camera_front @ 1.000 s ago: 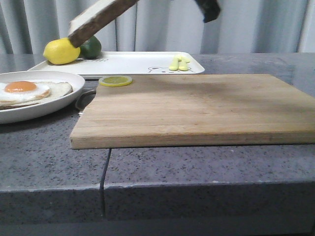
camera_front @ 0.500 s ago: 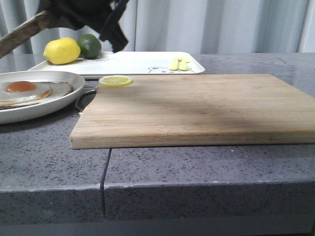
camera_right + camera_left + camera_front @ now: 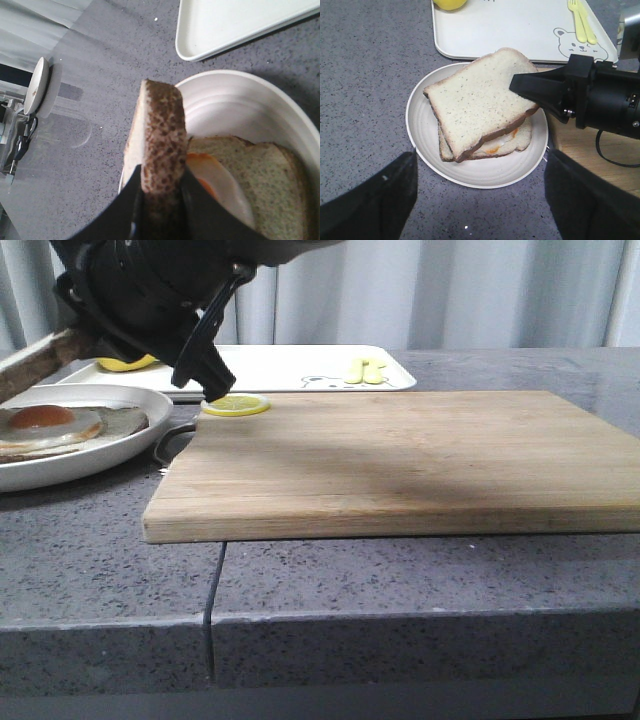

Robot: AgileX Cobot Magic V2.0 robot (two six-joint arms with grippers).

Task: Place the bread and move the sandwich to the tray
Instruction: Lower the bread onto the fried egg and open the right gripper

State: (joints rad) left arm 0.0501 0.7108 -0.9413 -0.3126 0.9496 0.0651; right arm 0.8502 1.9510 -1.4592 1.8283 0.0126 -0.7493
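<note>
The bread [image 3: 475,100] is a pale slice with a dark crust. My right gripper [image 3: 160,195] is shut on its edge and holds it tilted just above the sandwich. The slice reaches the left edge of the front view [image 3: 35,360]. Below it the round white plate [image 3: 485,175] carries a lower slice [image 3: 270,185] with a fried egg [image 3: 45,420] on top. The white tray [image 3: 520,30] with a bear drawing lies just behind the plate. My left gripper [image 3: 477,200] hangs open over the counter beside the plate, holding nothing.
A wooden cutting board [image 3: 400,460] fills the middle of the counter, its corner next to the plate. A lemon slice [image 3: 235,404] lies on its far left corner. On the tray are a whole lemon [image 3: 450,3] and a yellow fork [image 3: 582,22].
My right arm has swung down and to the left with the bread, from high above the tray to just over the plate. It now hides the lime and most of the lemon.
</note>
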